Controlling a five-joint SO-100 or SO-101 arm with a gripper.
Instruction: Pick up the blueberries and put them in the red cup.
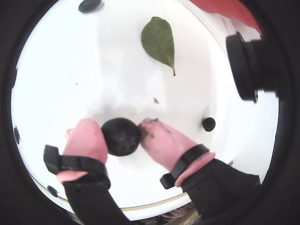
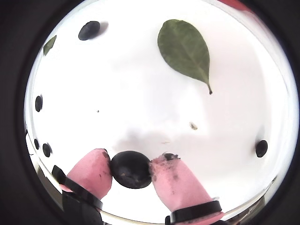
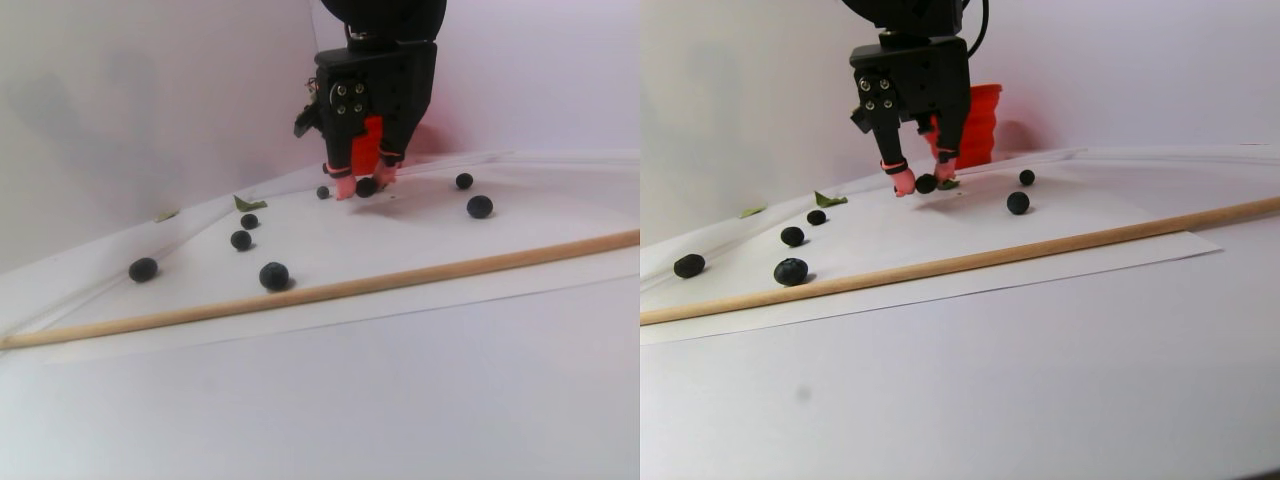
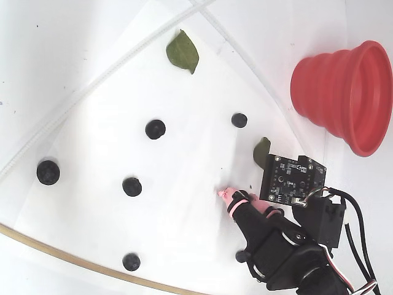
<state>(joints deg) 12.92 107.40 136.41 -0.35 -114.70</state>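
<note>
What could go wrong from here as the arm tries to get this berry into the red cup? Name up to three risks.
1. The round blueberry sits only between the rounded pink fingertips, so it may squirt out or get crushed.
2. A leaf lies close beside the gripper; it could get dragged along.
3. The red cup looks light and collapsible; a low approach might knock it.

Eight blueberries (image 3: 274, 276) show in the left half of the stereo pair view; the fixed view shows only six. There are three leaves (image 3: 828, 199) in the right half, two in the fixed view, one cup (image 4: 344, 92) and one stick (image 3: 400, 275).
</note>
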